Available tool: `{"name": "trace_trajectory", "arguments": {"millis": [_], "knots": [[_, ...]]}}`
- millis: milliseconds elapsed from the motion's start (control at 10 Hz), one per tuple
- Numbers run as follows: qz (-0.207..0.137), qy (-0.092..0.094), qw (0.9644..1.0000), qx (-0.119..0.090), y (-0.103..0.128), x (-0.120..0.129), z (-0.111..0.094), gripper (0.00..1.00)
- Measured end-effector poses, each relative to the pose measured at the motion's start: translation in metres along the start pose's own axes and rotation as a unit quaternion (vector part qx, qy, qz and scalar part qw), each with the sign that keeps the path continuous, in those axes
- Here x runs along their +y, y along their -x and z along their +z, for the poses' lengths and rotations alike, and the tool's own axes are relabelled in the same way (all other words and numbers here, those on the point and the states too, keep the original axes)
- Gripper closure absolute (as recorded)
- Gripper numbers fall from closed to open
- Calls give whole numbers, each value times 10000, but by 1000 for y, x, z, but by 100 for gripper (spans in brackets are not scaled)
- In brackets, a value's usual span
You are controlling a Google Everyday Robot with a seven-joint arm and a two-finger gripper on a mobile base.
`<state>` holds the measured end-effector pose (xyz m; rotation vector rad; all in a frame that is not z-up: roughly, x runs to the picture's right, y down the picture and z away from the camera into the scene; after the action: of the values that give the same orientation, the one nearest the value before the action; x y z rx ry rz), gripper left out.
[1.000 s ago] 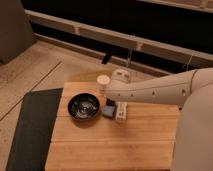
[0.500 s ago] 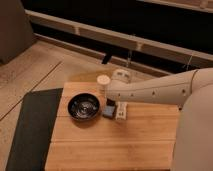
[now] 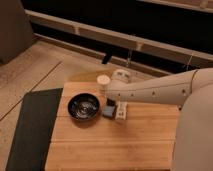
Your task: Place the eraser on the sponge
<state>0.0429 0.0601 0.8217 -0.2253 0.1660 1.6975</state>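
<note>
A small blue-grey sponge (image 3: 108,112) lies on the wooden table (image 3: 100,145), just right of the black bowl (image 3: 83,107). The eraser (image 3: 120,111), a white bar, lies right beside the sponge on its right side. My arm reaches in from the right, and its gripper (image 3: 110,102) hangs directly over the sponge and the eraser's far end. The gripper touches neither of them.
A pale cylindrical cup (image 3: 103,82) stands at the table's far edge. A dark mat (image 3: 32,127) lies on the floor left of the table. A railing runs behind.
</note>
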Motion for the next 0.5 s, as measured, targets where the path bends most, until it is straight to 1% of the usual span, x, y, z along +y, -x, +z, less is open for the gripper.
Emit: {"name": "trace_trajectory", "arguments": {"millis": [200,400,500], "knots": [[-24,21,9990,451,-35,4,29,100],[-109,61,9974,707,-50,12,47,100],[-124,58,9971,752,-50,13,50,100]]}}
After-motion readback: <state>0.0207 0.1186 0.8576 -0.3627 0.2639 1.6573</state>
